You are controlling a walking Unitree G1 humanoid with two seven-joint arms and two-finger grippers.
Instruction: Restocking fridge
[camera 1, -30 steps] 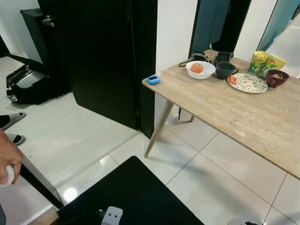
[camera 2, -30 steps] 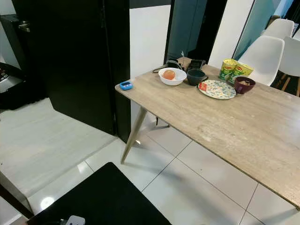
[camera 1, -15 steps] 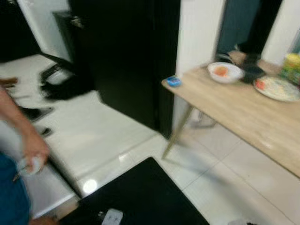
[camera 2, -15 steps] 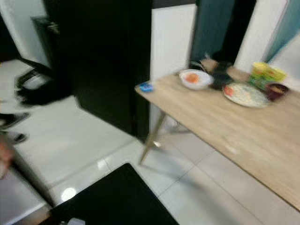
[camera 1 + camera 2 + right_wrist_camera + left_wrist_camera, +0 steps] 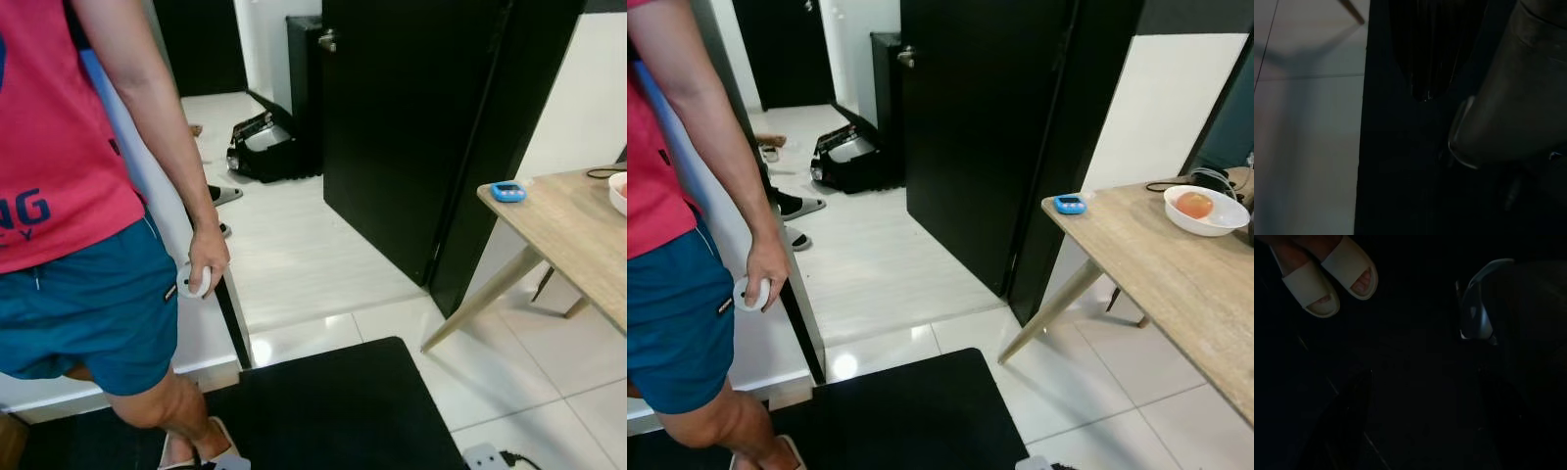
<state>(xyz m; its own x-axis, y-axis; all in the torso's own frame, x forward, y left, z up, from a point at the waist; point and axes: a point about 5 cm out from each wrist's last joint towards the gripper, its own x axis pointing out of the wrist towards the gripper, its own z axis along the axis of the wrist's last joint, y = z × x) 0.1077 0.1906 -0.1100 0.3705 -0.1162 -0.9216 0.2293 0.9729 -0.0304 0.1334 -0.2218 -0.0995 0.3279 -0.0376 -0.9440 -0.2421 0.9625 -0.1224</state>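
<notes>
A person in a red shirt and blue shorts [image 5: 69,304] is standing at nine o'clock, one hand [image 5: 203,262] hanging down and holding a small white object [image 5: 751,294]; the person's feet in white slippers [image 5: 1332,281] are showing on the dark mat in the left wrist view; a black door [image 5: 970,127] is standing at twelve o'clock, with a black appliance [image 5: 265,152] lying on the pale floor beyond it; the wooden surface [image 5: 1176,284] is reaching in from three o'clock, carrying a small blue device [image 5: 1069,204] at its corner and a white bowl [image 5: 1205,213] holding an orange fruit [image 5: 1194,204]; a black mat [image 5: 333,411] is lying at six o'clock; both arms are hanging idle, and whether either gripper is spread or pressed together I cannot tell
</notes>
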